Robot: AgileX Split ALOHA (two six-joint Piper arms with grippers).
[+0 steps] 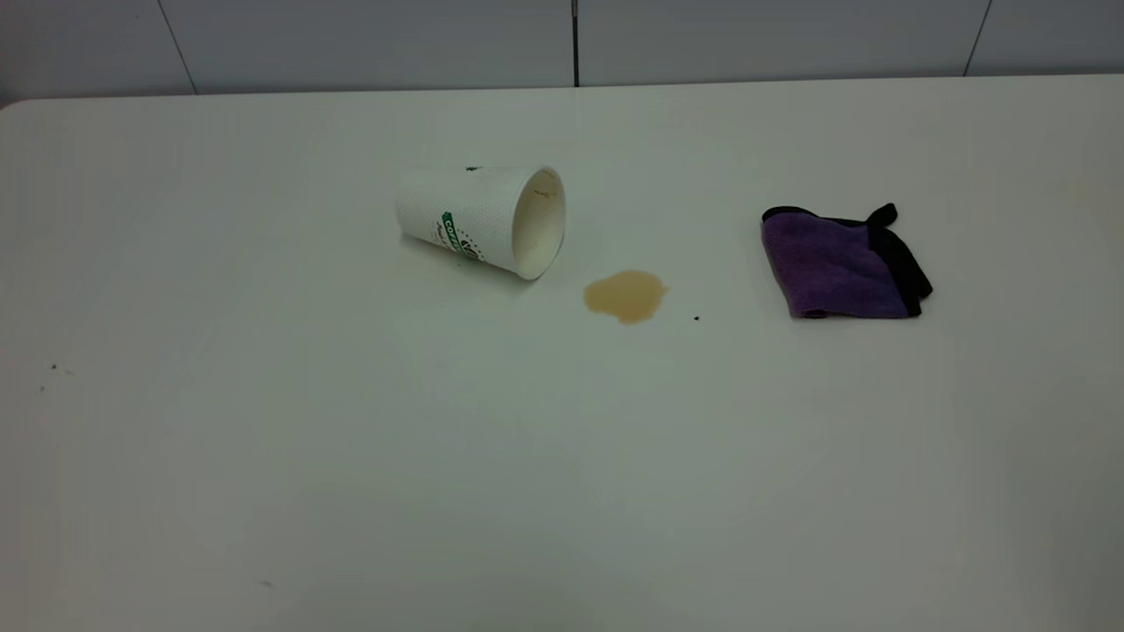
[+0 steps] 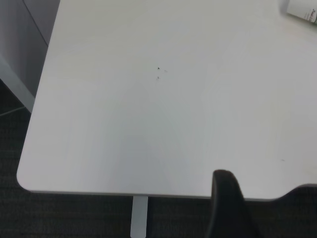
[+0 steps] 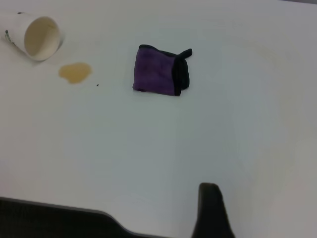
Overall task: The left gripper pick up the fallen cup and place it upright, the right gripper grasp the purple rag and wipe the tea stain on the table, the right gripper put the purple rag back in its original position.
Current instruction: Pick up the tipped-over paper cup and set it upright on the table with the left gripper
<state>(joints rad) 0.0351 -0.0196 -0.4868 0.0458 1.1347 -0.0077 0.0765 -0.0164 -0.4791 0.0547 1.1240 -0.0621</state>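
The cup (image 1: 481, 219) lay fallen at frame centre, tea stain (image 1: 625, 295) beside it; both end effectors were open.

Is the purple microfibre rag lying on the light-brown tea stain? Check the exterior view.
No: the purple microfibre rag lies apart from the light-brown tea stain, with bare white table between them.

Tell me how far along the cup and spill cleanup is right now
Nothing looks done yet. The cup lies on its side on the table, mouth toward the tea stain, which is unwiped. The purple rag sits folded and untouched to the stain's right. Nothing is in hand: the left hand and right hand are held well above table height, apart from everything. Left: righting the cup, wiping, returning the rag.
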